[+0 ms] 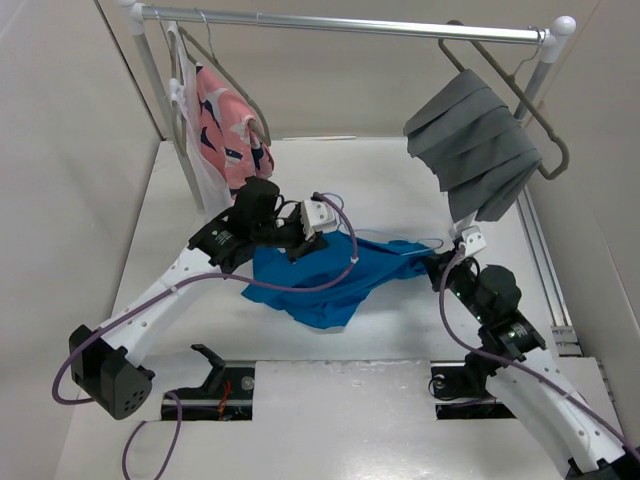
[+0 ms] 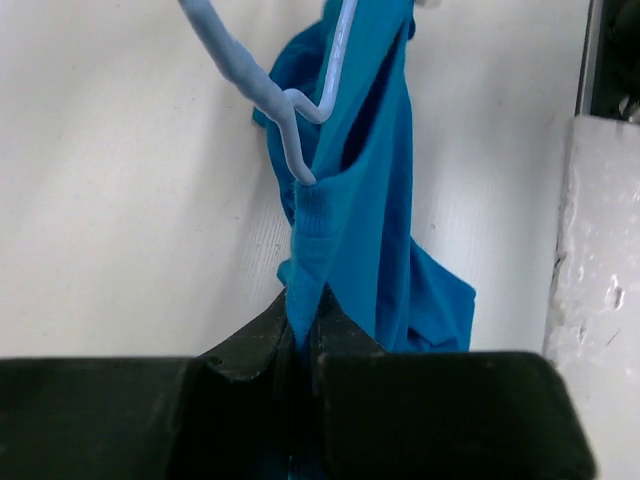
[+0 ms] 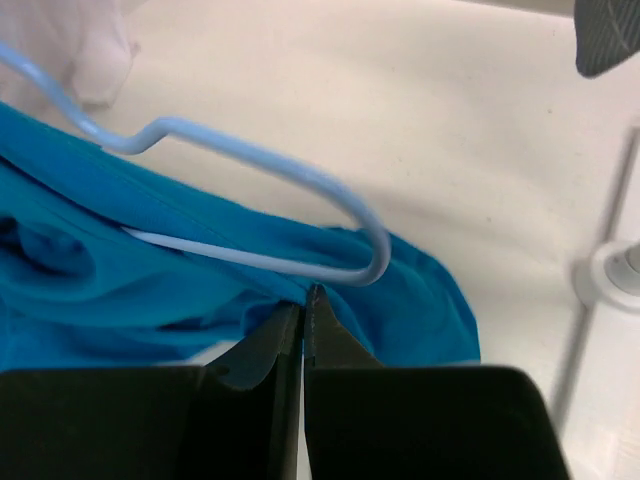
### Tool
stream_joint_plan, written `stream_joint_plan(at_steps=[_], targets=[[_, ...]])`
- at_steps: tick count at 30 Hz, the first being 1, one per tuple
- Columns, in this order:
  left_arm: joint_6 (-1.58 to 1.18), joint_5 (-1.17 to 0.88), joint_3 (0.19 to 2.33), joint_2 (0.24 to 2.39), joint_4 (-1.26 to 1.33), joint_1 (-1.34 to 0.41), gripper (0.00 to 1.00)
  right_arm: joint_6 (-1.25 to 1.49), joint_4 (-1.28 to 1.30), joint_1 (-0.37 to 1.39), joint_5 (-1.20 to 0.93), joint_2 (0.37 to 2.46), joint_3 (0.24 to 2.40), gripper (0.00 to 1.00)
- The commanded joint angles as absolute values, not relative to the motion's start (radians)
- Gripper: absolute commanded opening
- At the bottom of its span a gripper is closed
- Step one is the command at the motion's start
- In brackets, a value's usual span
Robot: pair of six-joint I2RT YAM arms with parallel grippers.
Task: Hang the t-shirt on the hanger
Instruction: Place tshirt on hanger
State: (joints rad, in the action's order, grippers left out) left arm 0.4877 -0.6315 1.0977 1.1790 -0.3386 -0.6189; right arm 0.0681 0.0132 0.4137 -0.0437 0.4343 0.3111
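The bright blue t-shirt (image 1: pixel 330 282) hangs bunched above the white table between my two grippers. My left gripper (image 1: pixel 298 242) is at its left upper edge, shut on a fold of the cloth (image 2: pixel 303 300). The shirt (image 2: pixel 375 190) hangs away from the jaws. The thin light-blue wire hanger (image 2: pixel 250 80) runs into the shirt's opening. My right gripper (image 1: pixel 438 262) is at the shirt's right end. In the right wrist view its jaws (image 3: pixel 304 298) are shut, pinching the shirt's edge (image 3: pixel 200 270) just below the rounded end of the hanger (image 3: pixel 270 170).
A clothes rail (image 1: pixel 350 22) spans the back. A pink patterned garment (image 1: pixel 228 125) hangs on a grey hanger at its left, and a pleated grey garment (image 1: pixel 475 140) hangs at its right. A metal track (image 1: pixel 545 270) runs along the table's right side.
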Motion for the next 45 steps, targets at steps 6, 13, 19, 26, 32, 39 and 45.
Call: stream_joint_plan(at_steps=[6,13,19,26,32,39,45], targets=[[0.719,-0.433,1.056,1.149,-0.354,-0.603,0.00,-0.138,0.524,0.354,0.092,0.503,0.599,0.00],[0.788,-0.200,0.951,1.193,-0.224,-0.603,0.00,-0.222,0.645,0.354,0.115,0.583,0.774,0.00],[0.870,-0.129,0.911,1.197,-0.206,-0.594,0.00,-0.325,0.779,0.354,0.094,0.689,0.885,0.00],[1.018,-0.106,0.838,1.146,-0.192,-0.594,0.00,-0.334,0.874,0.344,0.156,0.690,0.957,0.00],[1.075,0.020,0.831,1.155,-0.163,-0.618,0.00,-0.446,0.887,0.344,0.079,0.758,1.014,0.00],[1.002,-0.139,0.982,1.190,-0.280,-0.758,0.00,-0.544,0.631,0.445,-0.261,0.899,1.015,0.00],[1.055,-0.277,0.934,1.124,-0.265,-0.896,0.00,-0.612,0.518,0.465,-0.417,1.038,1.100,0.00]])
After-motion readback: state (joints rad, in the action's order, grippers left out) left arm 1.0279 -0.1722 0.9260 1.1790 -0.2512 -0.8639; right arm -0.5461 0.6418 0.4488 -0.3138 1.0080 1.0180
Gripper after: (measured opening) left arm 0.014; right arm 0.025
